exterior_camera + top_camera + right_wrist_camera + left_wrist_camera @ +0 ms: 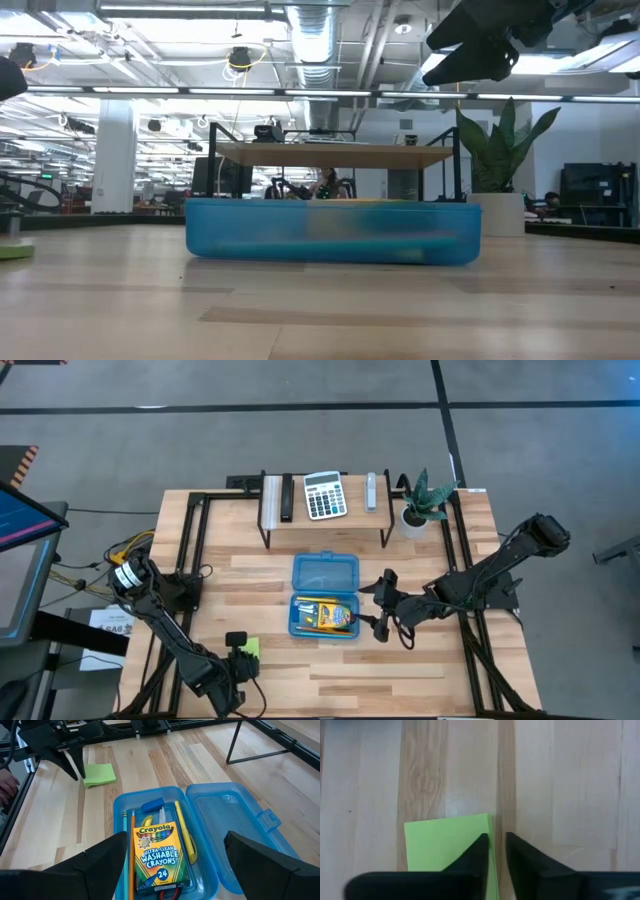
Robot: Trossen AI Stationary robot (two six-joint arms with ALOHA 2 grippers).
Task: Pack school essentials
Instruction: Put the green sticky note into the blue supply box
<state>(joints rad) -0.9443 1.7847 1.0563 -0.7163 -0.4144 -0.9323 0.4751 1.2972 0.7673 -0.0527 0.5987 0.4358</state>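
Left end effector (494, 851) points straight down over the lime sticky-note pad (447, 845) at the surface's (400, 670) near-left edge; fingers narrow, one tip over the pad's edge, no grip visible. Right end effector (172, 865) hovers spread wide beside the open blue pencil case (325, 596), arm reaching in high. Inside: Crayola crayon box (159, 855), pencils (133, 855), blue eraser (152, 805).

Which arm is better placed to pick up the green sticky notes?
Left. The left gripper hangs right over the sticky notes, fingers narrowly apart at the pad's edge. The right gripper is open over the blue case, away from the pad.
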